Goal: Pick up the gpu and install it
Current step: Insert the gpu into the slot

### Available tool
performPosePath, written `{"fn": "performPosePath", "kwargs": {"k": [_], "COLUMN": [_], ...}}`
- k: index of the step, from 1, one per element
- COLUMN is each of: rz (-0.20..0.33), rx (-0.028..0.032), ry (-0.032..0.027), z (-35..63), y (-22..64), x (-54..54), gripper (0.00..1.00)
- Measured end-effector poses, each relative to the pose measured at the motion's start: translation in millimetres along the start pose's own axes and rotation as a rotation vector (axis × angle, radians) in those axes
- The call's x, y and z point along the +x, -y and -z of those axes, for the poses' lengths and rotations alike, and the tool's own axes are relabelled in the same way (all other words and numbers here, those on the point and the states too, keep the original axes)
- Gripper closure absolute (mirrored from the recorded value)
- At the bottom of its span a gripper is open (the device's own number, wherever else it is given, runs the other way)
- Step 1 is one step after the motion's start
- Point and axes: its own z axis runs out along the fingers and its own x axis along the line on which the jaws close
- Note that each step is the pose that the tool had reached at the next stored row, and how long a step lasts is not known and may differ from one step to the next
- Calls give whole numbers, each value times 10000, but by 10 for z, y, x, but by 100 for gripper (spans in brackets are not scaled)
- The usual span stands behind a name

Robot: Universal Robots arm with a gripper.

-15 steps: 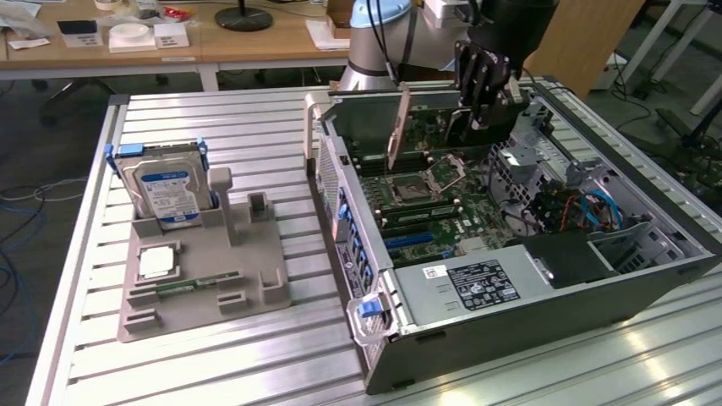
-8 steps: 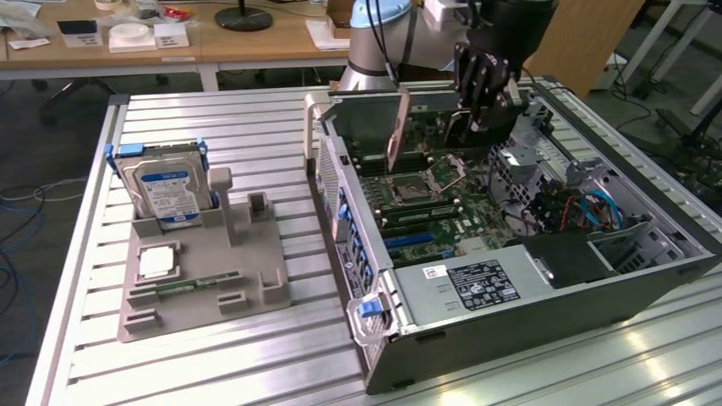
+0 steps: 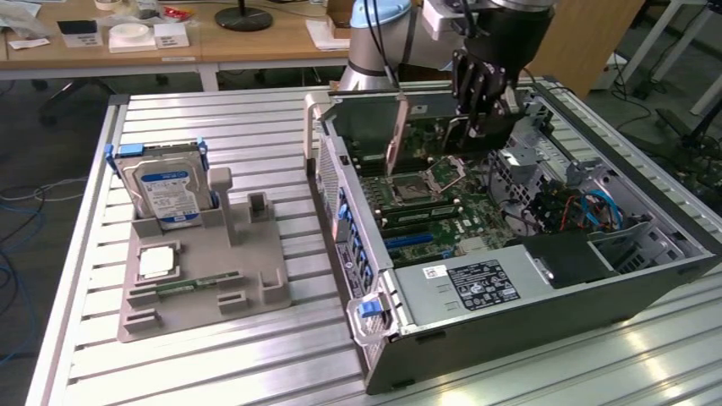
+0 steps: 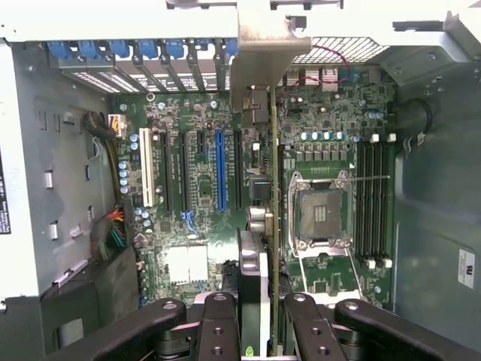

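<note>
The black gripper (image 4: 263, 301) is clamped on the thin dark gpu card (image 4: 259, 105), which stands on edge, lengthwise along the slots of the green circuit board (image 4: 199, 162).

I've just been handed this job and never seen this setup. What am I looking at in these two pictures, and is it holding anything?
One picture comes from a camera off the arm; the other from the arm's wrist. The machine is one robot arm ending in a pincer, reaching into an open computer case on a slatted metal table. The pincer is shut on the graphics card, held on edge above the main board. Beside the case, a grey holder carries an upright hard drive and a memory stick.
</note>
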Motion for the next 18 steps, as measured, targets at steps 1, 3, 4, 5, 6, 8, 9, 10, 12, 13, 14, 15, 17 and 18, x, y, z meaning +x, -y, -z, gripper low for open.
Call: {"fn": "performPosePath", "kwargs": {"k": [1, 3, 4, 5, 6, 8, 9, 10, 12, 13, 14, 15, 17, 18], "rz": [-1, -1, -2, -1, -2, -3, -3, -3, -4, -5, -4, -4, -3, -4], "rx": [-1, -3, -4, -7, -9, -16, -19, -23, -30, -35, -40, -42, -46, -49], "ry": [-1, 0, 1, 0, 0, -1, -2, -3, -1, -1, -2, -2, -3, -3], "z": [-19, -55, -73, -91, -109, -146, -164, -182, -218, -236, -255, -273, -309, -327], "y": [-2, -4, -5, -6, -7, -9, -10, -11, -13, -14, -15, -16, -17, -18], "x": [1, 3, 4, 5, 6, 7, 8, 9, 11, 12, 13, 14, 16, 17], "gripper": [72, 72, 72, 72, 72, 72, 72, 72, 72, 72, 72, 72, 72, 72]}}
